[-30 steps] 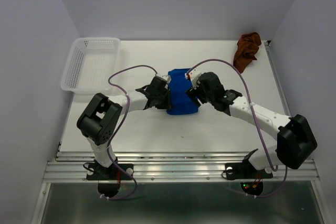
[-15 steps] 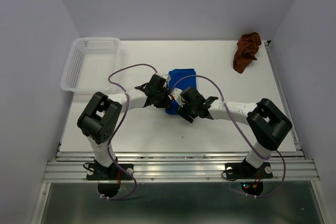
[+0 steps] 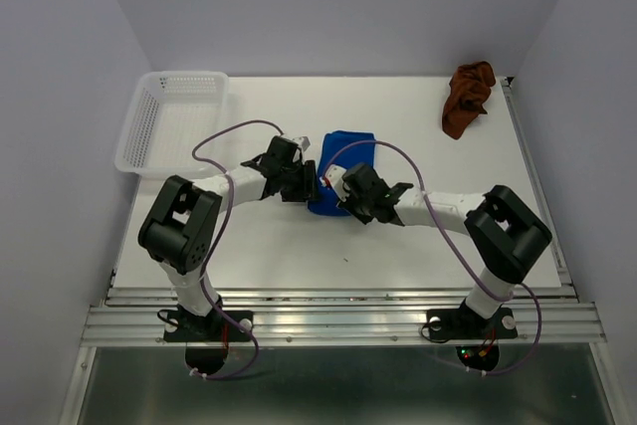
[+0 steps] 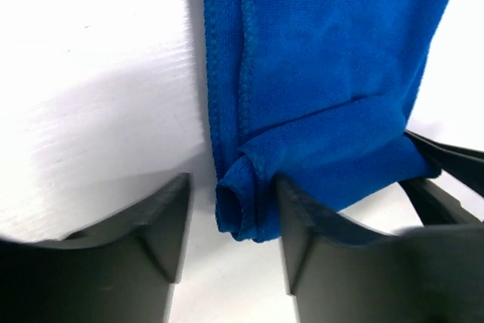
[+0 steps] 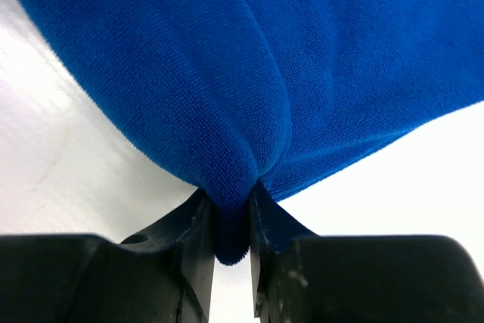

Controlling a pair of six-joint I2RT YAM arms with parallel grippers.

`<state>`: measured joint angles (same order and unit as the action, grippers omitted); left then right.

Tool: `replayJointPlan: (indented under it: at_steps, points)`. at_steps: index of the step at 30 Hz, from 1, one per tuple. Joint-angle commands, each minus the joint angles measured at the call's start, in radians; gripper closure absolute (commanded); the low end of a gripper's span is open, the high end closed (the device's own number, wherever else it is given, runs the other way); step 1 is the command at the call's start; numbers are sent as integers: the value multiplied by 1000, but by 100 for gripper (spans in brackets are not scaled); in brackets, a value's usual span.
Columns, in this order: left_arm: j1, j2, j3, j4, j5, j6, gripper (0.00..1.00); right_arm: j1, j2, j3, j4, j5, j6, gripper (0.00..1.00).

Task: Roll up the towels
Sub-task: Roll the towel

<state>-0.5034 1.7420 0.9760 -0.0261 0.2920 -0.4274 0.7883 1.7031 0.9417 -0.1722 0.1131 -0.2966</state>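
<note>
In the middle of the table [image 3: 299, 246] lies the blue towel [image 3: 345, 154], partly folded, its near end bunched up between my two grippers. My right gripper [image 5: 231, 225] pinches a fold of the towel's near edge tight between both fingers. My left gripper [image 4: 231, 209] has its fingers spread on either side of the curled, hemmed corner, with a gap on one side, so it grips nothing. The rust-brown towel [image 3: 469, 97] lies crumpled at the far right corner, well apart. The white basket [image 3: 169, 121] sits at the far left.
</note>
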Motion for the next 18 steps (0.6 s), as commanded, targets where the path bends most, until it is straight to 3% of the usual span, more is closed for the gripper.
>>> replayJointPlan:
  at_steps: [1, 6, 7, 18]
  points:
    - [17, -111, -22, 18, 30, -10, 30, 3, -22, 15, -73, -183, 149, 80]
    - [31, -197, -63, 11, 13, -48, 15, 3, 26, 111, -229, -228, 327, 84]
    - [32, -228, -69, 9, 10, -60, 4, 3, 30, 132, -239, -263, 387, 87]
    - [54, -360, -134, -34, -13, -94, 1, -135, 81, 210, -270, -673, 562, 85]
